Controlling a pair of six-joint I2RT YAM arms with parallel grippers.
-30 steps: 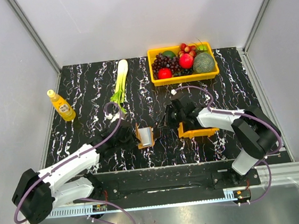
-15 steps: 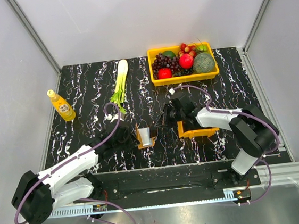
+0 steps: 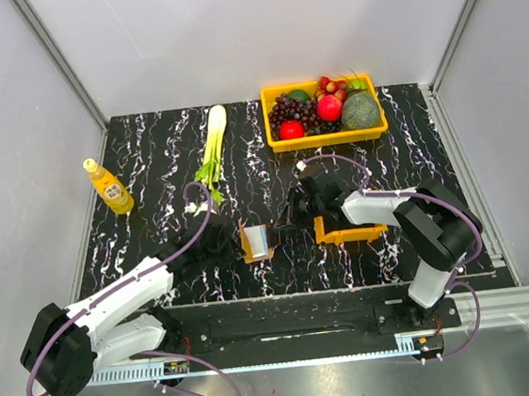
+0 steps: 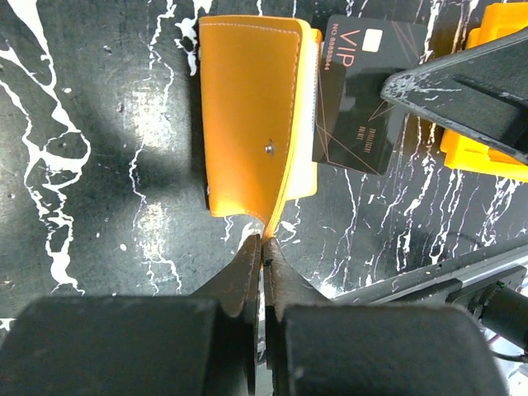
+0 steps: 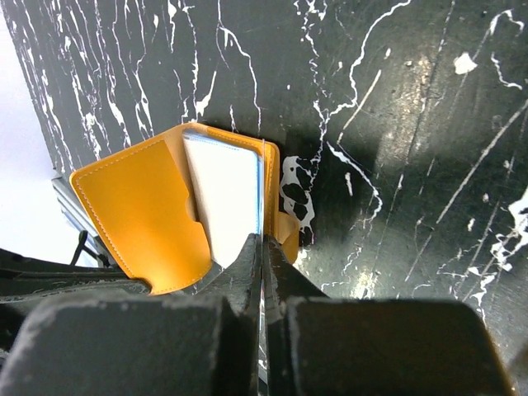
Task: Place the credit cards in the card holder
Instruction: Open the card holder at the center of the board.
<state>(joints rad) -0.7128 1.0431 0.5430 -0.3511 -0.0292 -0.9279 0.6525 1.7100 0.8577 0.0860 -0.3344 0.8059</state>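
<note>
**Right arm closing in on the holder, card in hand**

Over the last second I am edging my right gripper (image 5: 262, 241) leftward, away from the small orange tray (image 3: 349, 234) and toward the card holder (image 4: 247, 115); the holder itself is not shifting, and my left arm is moving slightly. I am reading this as the approach to an insertion, not the insertion itself; the card is arriving at the holder's open side but is not yet seated.

My left gripper (image 4: 264, 246) is staying clamped on the holder's near edge, jaws together on the thin orange layers, which seems to be keeping the flap lifted; my right gripper is pinched tight on a black card (image 4: 359, 107), seen edge-on from its own wrist camera. From the left wrist, that card's left edge is lying right against the holder's inner edge; whether it is already entering a slot I cannot tell.

The holder is sitting near the front middle of the table, between my two arms and just left of the tray. It is looking like a thin, flat orange wallet with stitched edges and a small rivet on the flap; from the right wrist it is showing open, with pale plastic card (image 5: 223, 194) sleeves bound inside beside the open flap.
</note>
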